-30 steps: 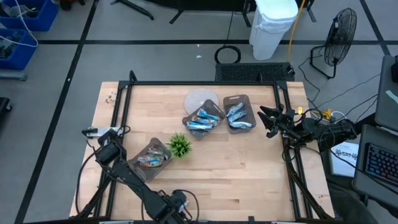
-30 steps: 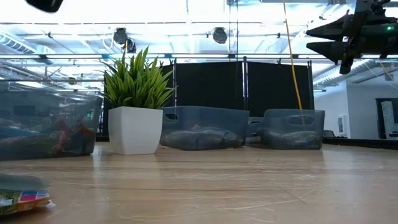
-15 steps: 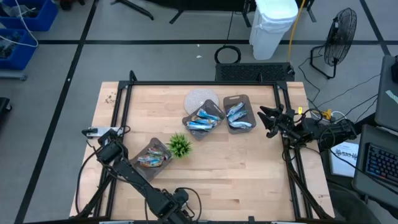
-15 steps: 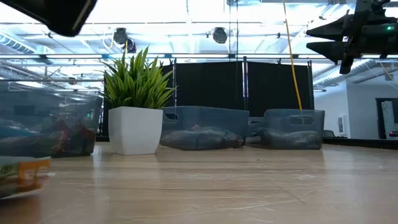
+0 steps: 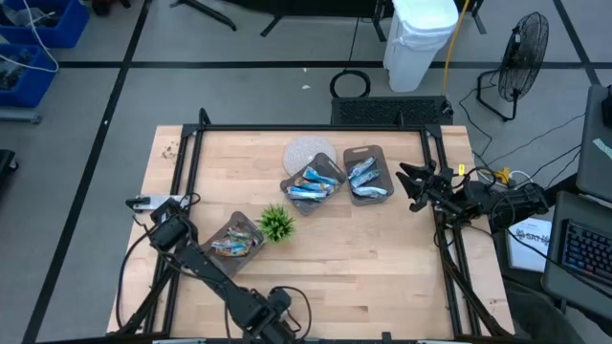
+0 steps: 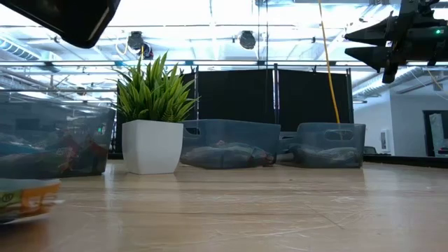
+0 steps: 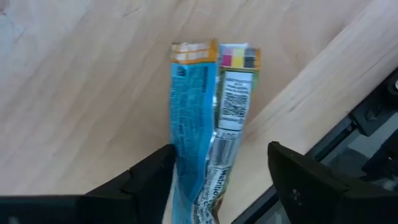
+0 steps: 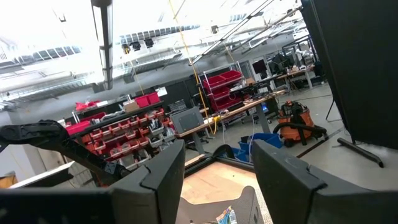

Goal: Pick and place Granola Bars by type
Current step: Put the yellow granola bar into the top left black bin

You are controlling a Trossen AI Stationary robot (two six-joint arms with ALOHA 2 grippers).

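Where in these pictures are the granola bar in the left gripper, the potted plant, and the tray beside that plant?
granola bar point(image 7: 214, 130): left wrist view, middle of its wrapper.
potted plant point(image 6: 152, 145): low view, front of its white pot.
tray point(image 5: 251, 226): high view, its right-hand rim.

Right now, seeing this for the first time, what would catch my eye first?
Probably the three grey trays of shiny blue bars on the wooden table, two side by side toward the far edge, one nearer the left arm, with a green plant between them. Close up, the left fingers hold a blue-and-silver bar above the table's near edge. The right arm hangs open-fingered at the table's right edge.
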